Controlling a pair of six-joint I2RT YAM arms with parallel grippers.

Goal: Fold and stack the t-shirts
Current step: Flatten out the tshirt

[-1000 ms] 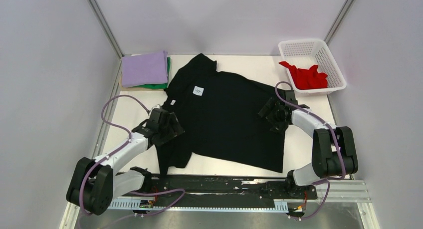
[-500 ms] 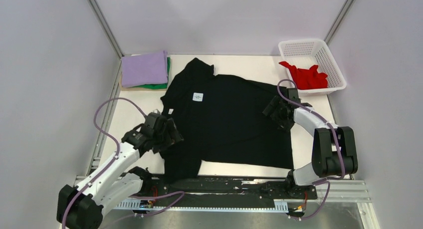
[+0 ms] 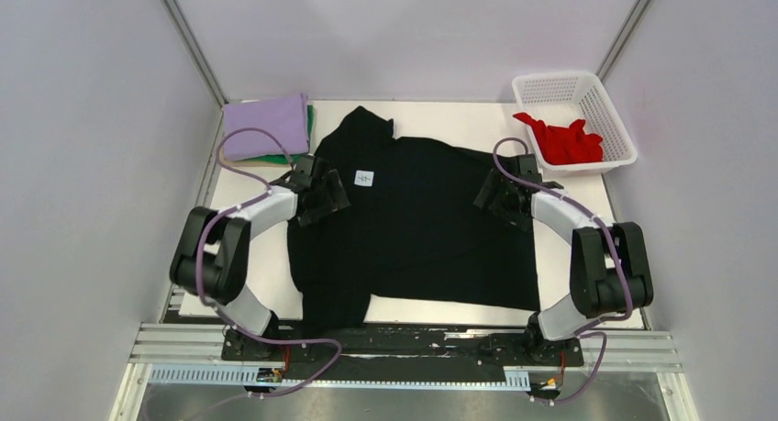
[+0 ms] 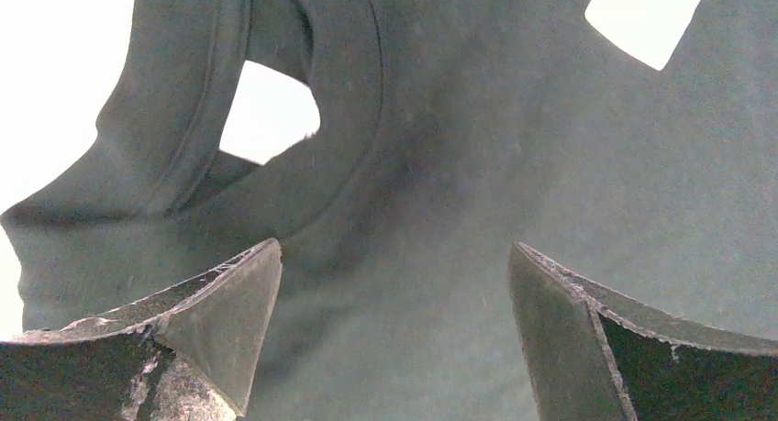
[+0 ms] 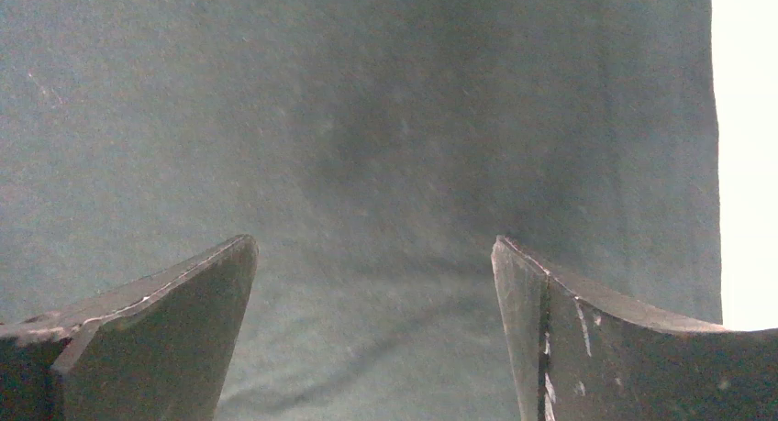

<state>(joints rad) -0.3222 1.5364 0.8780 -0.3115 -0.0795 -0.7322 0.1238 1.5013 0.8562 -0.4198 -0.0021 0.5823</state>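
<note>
The black cotton t-shirt (image 3: 413,224) lies spread flat across the middle of the white desk (image 3: 459,118). Its neck points to my left, its hem to my right, and its small white label (image 3: 365,177) faces up. I judge it is laid out this way so that the sleeves and sides can be folded inward.

My left claw (image 3: 316,190) hovers low over the collar just beside that label. Its jaws are wide apart and hold nothing. The left wrist view shows the neck opening ahead of my left finger. My right claw (image 3: 500,196) is over the cloth near the hem edge, likewise spread wide and empty. In its wrist view the shirt's border and the bare desk are just to one side. Working from opposite ends lets me flatten or square the shirt before the first fold.

At the far left corner the folded lilac t-shirt (image 3: 266,125) rests on a folded green t-shirt (image 3: 310,118), which is the stack this one should join. A crumpled red t-shirt (image 3: 564,141) waits in the white plastic lattice basket (image 3: 601,109) at the far right.

Half a second ago my left claw was nearer to me, by the lower sleeve; it has since swung up to the collar. My right claw has edged slightly farther away. The shirt itself lies much as it did then.
</note>
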